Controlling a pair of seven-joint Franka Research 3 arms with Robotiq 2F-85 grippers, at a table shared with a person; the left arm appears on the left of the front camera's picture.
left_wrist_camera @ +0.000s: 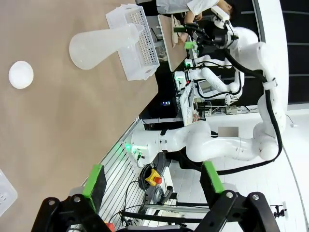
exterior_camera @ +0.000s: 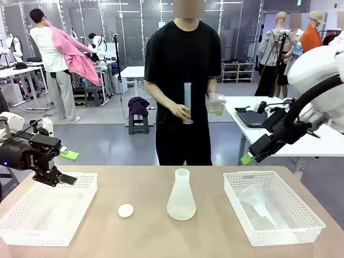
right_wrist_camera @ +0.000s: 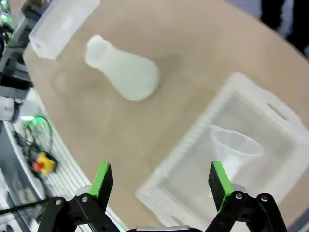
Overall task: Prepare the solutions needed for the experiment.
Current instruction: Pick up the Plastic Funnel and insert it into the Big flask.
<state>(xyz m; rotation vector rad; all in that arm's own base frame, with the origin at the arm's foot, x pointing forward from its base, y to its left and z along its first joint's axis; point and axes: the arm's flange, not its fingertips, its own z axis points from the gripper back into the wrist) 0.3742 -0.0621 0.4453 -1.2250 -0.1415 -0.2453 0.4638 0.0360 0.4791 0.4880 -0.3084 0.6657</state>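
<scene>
1. My left gripper (exterior_camera: 68, 167) (left_wrist_camera: 153, 186) is wide open and empty, with nothing between its green pads. In the front view it hangs over the far corner of the white basket on my left (exterior_camera: 32, 231) and touches nothing.
2. My right gripper (exterior_camera: 248, 158) (right_wrist_camera: 160, 182) also stands with its jaws spread and nothing in them. It hangs high above the far edge of the table (exterior_camera: 134, 236), over the white basket on my right (exterior_camera: 279, 236) (right_wrist_camera: 270, 104).
3. The conical flask (exterior_camera: 181, 196) (left_wrist_camera: 104, 44) (right_wrist_camera: 126, 70) stands upright near the middle of the table, between the two baskets and well apart from both of my grippers. Its wall is frosted, so I cannot tell whether it holds any liquid.
4. A small white round cap (exterior_camera: 125, 210) (left_wrist_camera: 21, 75) lies flat on the table near the flask, on my left of it and not touching it.
5. A clear funnel (exterior_camera: 255, 199) (right_wrist_camera: 236, 145) lies tilted inside the right basket.
6. The person (exterior_camera: 183, 59) stands at the far side of the table and holds a tall graduated cylinder (exterior_camera: 187, 102) upright in one hand.
7. The person's other hand holds a clear beaker (exterior_camera: 216, 102) with a little yellow-green liquid (exterior_camera: 216, 110) at its bottom, raised well above the table and away from the flask.
</scene>
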